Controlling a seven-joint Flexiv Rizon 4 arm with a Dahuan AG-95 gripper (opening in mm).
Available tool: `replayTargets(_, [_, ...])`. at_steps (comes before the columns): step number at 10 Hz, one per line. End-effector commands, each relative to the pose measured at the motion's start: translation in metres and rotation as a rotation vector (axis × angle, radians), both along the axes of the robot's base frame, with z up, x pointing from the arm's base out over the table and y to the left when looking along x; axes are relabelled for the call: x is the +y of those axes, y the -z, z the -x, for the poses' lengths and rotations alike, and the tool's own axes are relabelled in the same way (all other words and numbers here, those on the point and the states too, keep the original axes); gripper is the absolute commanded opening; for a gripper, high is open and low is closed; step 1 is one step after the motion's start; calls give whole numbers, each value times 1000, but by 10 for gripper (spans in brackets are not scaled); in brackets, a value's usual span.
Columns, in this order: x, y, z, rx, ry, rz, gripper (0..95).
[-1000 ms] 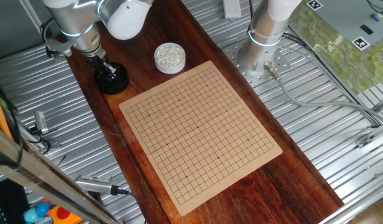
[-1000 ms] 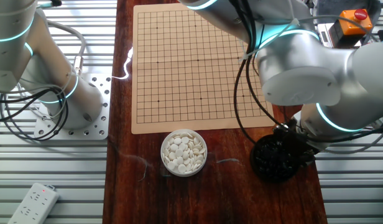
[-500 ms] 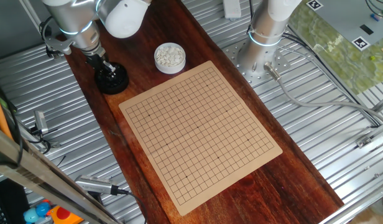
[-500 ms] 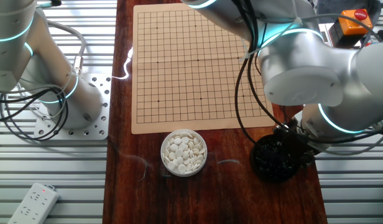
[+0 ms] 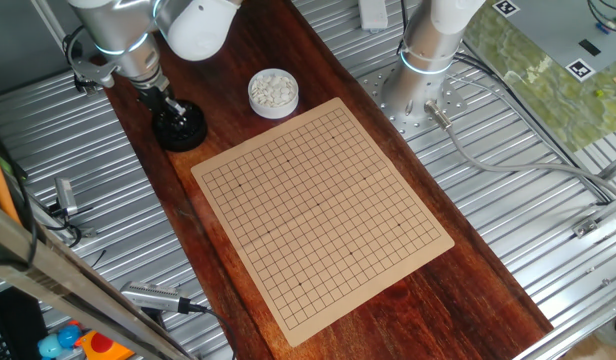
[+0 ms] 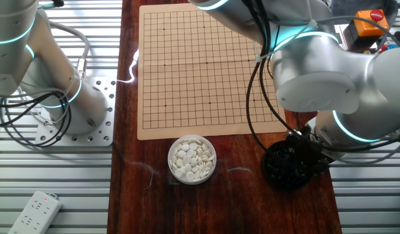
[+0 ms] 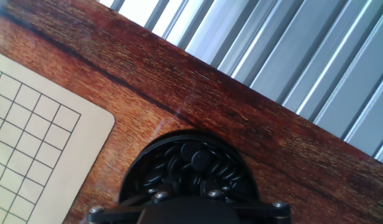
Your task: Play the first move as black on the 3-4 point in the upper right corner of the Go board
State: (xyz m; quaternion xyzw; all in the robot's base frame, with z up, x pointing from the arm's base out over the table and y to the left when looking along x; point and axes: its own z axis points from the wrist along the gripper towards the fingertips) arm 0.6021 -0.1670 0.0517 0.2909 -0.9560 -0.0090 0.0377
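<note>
The arm's end effector is dipping into the black bowl of black stones just off the board's far-left corner, evidently reaching for the opening stone. Whether its fingers are clenched or released cannot be told (the bowl hides them). The board is lying bare on the worktop, white stones beside it.

Tan board with a fine black grid; glossy black stones; white stones; red-brown streaked tabletop.
</note>
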Motion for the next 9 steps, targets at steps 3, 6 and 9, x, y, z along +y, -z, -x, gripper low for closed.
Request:
replayTargets(3, [0,-2,1,4,2,9,190])
replayTargets(6, [-1,-2,1,4,19,13,190])
replayTargets(9, [-2,-1,1,-2,26,12,0])
